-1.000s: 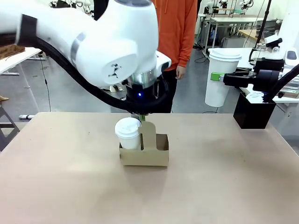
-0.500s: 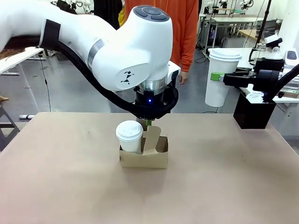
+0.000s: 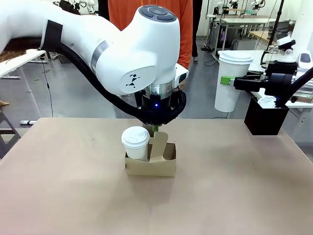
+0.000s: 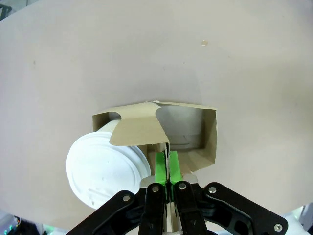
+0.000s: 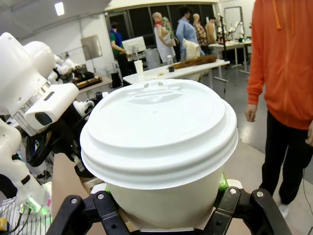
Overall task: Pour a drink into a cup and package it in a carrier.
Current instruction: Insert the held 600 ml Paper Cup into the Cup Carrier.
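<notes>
The brown cardboard carrier stands mid-table with a short white lidded cup in its left slot. My left gripper comes straight down on the upright centre handle and is shut on it. In the left wrist view the green pads pinch the handle's edge, with the carrier and the short cup's lid below. The tall white lidded cup hangs in the air at the right, my right gripper shut on it. The same cup sits between the right gripper fingers. The drink is out of view.
A black square box stands at the table's far right corner, below the right arm. A person in an orange top stands behind the far edge. Bare tabletop lies around the carrier on all sides.
My left wrist has shifted right and slightly down over the carrier's handle, which now leans a little. The person behind has stepped to the left. The right arm and its cup have stayed put.
</notes>
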You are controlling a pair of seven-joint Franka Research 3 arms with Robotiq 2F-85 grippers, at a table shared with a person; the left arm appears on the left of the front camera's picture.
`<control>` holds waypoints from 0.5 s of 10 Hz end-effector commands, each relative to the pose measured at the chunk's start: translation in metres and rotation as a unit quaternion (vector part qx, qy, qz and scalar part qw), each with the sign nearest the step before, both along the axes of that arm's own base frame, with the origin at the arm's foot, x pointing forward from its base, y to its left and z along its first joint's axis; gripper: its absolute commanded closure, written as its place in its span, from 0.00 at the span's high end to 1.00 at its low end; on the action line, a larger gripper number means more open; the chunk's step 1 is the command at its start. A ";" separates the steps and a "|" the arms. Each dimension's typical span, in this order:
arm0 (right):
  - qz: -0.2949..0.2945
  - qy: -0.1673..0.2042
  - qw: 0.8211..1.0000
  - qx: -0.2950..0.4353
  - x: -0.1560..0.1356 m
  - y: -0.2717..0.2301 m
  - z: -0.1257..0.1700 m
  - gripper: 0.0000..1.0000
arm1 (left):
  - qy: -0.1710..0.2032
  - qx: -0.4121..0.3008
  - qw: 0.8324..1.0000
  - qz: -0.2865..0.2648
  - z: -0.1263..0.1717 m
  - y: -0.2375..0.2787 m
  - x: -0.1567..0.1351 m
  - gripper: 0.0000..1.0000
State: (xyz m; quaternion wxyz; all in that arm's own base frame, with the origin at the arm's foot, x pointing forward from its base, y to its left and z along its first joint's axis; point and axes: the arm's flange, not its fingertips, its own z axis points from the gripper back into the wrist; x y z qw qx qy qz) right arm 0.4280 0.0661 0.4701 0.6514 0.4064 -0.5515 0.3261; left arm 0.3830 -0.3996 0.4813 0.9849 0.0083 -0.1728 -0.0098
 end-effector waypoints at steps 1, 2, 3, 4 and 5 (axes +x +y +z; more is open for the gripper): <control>-0.001 -0.005 1.000 0.001 0.001 0.001 0.004 0.80 | 0.000 0.000 1.000 0.000 0.000 0.000 0.000 0.60; -0.001 -0.005 1.000 0.001 0.001 0.001 0.004 0.80 | 0.031 -0.007 0.999 -0.032 0.007 0.008 0.001 0.59; 0.000 0.000 1.000 0.000 0.000 0.000 0.000 0.80 | 0.035 -0.012 0.998 -0.047 0.018 0.017 0.003 1.00; 0.012 0.026 1.000 -0.006 0.018 0.002 -0.002 0.80 | 0.040 -0.021 0.997 -0.068 0.030 0.024 0.002 0.64; 0.027 0.045 0.999 -0.004 0.039 0.005 -0.005 0.80 | 0.049 -0.023 0.995 -0.085 0.042 0.033 0.001 1.00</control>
